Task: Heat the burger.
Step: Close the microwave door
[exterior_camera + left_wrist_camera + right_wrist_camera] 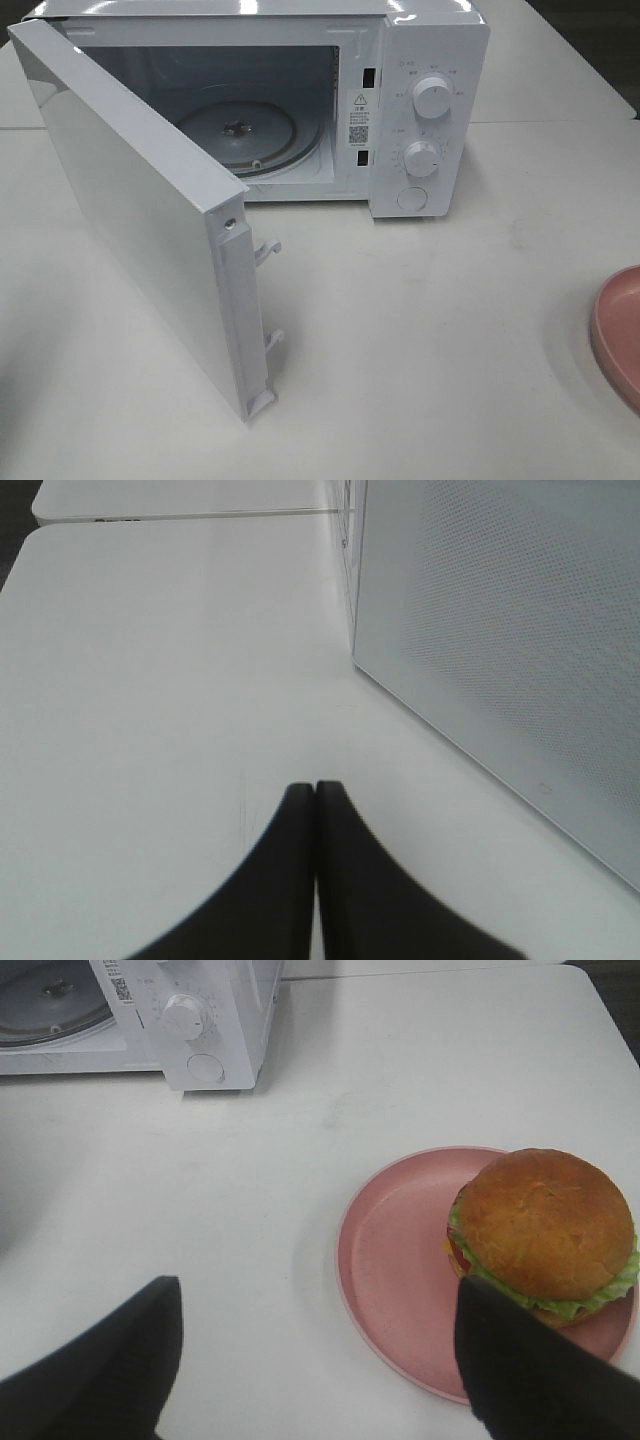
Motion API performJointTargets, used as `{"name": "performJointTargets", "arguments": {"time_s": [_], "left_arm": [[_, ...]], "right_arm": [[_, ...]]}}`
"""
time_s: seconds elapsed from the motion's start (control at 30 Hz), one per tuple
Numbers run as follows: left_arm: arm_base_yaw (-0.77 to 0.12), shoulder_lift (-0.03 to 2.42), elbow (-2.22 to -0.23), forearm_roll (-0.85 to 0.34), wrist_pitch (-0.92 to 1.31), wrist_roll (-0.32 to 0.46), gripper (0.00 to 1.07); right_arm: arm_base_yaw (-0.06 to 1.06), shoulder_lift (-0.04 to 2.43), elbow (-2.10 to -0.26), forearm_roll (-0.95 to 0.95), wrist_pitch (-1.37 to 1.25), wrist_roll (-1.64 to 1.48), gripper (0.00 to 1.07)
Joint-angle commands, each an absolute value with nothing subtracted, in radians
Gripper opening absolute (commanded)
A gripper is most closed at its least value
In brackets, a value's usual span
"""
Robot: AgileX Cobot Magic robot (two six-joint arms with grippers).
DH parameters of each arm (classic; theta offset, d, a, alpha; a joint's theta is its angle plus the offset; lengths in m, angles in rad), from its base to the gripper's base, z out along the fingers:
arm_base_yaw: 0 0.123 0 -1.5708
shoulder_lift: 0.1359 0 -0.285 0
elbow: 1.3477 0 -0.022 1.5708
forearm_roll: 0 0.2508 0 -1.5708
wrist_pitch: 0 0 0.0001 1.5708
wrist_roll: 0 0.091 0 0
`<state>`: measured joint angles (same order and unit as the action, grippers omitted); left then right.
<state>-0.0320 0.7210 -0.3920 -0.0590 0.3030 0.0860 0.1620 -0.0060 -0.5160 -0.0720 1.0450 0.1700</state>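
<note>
Already the microwave stands at the far edge of the bench with its door swung wide, so the glass turntable inside is bare and ready to take food. The burger sits on the pink dish near the right edge of the bench, well apart from the oven; only a sliver of that dish shows in the high view, and the burger itself is out of that frame. The right claw hangs over the bench just beside the dish with its fingers spread wide, one of them close to the burger's side, which looks like a set-up for a grasp. The left claw is pressed closed, holding nothing, low by the outer face of the door, probably parked out of the way, though from that angle I can't be sure. Nothing has gone into the oven yet; lifting the burger or its dish comes next, I'd judge.
</note>
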Motion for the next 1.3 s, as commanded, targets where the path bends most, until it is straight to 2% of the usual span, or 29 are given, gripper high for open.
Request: {"name": "performJointTargets", "arguments": {"time_s": [0.03,0.27,0.57,0.7,0.83,1.07,1.13,1.17,1.23,1.3], "left_arm": [[-0.029,0.755,-0.373,-0.064,0.190,0.093,0.00],[-0.031,0.912,-0.309,-0.061,-0.115,0.093,0.00],[-0.038,1.122,-0.299,-0.013,-0.306,0.063,0.00],[-0.111,1.260,-0.299,0.123,-0.438,0.027,0.00],[-0.142,1.347,-0.299,0.121,-0.544,0.021,0.00],[-0.141,1.454,-0.299,0.131,-0.712,0.017,0.00],[-0.141,1.485,-0.299,0.151,-0.762,-0.035,0.00],[-0.141,1.485,-0.299,0.151,-0.762,-0.035,0.00],[-0.141,1.516,-0.300,0.234,-0.804,-0.097,0.00],[-0.141,1.523,-0.300,0.249,-0.820,-0.101,0.00]], "right_arm": [[0.157,-0.032,-0.515,-0.070,1.037,0.158,0.73],[0.157,-0.032,-0.515,-0.070,1.037,0.158,0.73],[0.157,-0.032,-0.515,-0.070,1.037,0.158,0.73],[0.157,-0.032,-0.515,-0.070,1.037,0.158,0.73],[0.157,-0.032,-0.515,-0.070,1.037,0.158,0.73],[0.157,-0.032,-0.515,-0.070,1.037,0.158,0.73],[0.157,-0.032,-0.515,-0.070,1.037,0.158,0.73],[0.157,-0.032,-0.515,-0.070,1.037,0.158,0.73],[0.157,-0.032,-0.515,-0.070,1.037,0.158,0.73],[0.157,-0.032,-0.515,-0.070,1.037,0.158,0.73]]}}
